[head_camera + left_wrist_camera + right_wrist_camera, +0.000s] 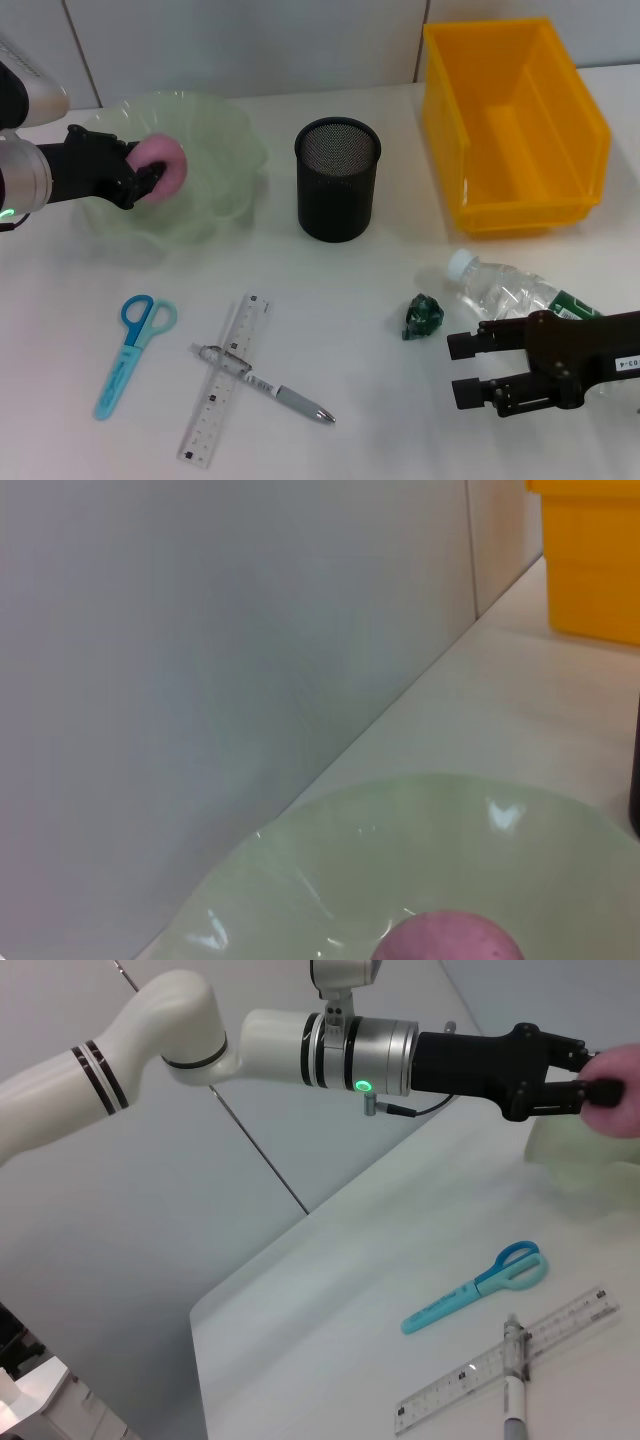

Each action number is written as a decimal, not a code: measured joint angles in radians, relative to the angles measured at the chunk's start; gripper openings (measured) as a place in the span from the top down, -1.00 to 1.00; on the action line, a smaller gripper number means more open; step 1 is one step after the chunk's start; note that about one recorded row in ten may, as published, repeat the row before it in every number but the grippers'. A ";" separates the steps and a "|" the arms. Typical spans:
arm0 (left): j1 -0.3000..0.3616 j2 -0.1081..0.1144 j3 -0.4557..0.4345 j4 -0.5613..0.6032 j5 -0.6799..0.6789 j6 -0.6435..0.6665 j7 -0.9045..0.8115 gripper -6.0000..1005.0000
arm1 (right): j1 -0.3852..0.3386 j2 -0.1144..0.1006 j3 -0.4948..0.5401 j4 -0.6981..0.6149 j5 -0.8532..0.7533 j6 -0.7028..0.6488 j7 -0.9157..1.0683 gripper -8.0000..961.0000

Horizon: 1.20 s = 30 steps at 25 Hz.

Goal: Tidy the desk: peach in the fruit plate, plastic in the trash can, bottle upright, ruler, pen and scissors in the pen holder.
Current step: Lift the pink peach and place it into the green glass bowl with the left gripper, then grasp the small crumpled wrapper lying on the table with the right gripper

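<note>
Upper left of the head view: the left hand (pixel 150 180) grips the pink round peach (pixel 162 168) over the translucent pale-green fruit plate (pixel 222 150). Lower right: the right hand (pixel 468 368) hovers open above the white bench (pixel 340 300), beside the clear plastic bottle (pixel 505 290) lying on its side. The crumpled green plastic scrap (pixel 423 316) lies just left of the bottle. Centre: the black mesh pen holder (pixel 338 180); upper right: the yellow bin (pixel 512 125). Lower left: blue scissors (pixel 130 350), and a grey pen (pixel 268 384) crossing the clear ruler (pixel 225 380).

One peach (pixel 160 169), bottle (pixel 505 291), ruler (pixel 222 380), pen (pixel 262 385), scissors (pixel 133 352) (single each)
</note>
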 joint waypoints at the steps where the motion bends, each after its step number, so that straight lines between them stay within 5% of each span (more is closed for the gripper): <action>1: 0.000 0.000 0.000 0.000 -0.001 0.001 0.000 0.38 | 0.000 0.000 -0.001 0.000 0.000 0.000 -0.001 -0.58; 10: -0.001 0.000 0.010 -0.007 -0.009 0.007 -0.004 0.11 | 0.000 -0.001 -0.005 0.000 0.000 0.000 -0.001 -0.58; 18: 0.001 0.000 0.009 -0.002 -0.017 0.013 -0.005 -0.50 | 0.000 -0.001 0.000 0.000 0.000 0.000 -0.001 -0.58; 23: 0.003 0.007 -0.018 0.009 -0.085 0.123 -0.007 -0.61 | 0.000 -0.001 0.003 0.000 0.000 0.000 -0.003 -0.58; 30: -0.006 0.011 -0.242 0.065 -0.164 0.545 -0.032 -0.61 | 0.000 -0.002 0.005 -0.005 0.000 0.000 -0.003 -0.58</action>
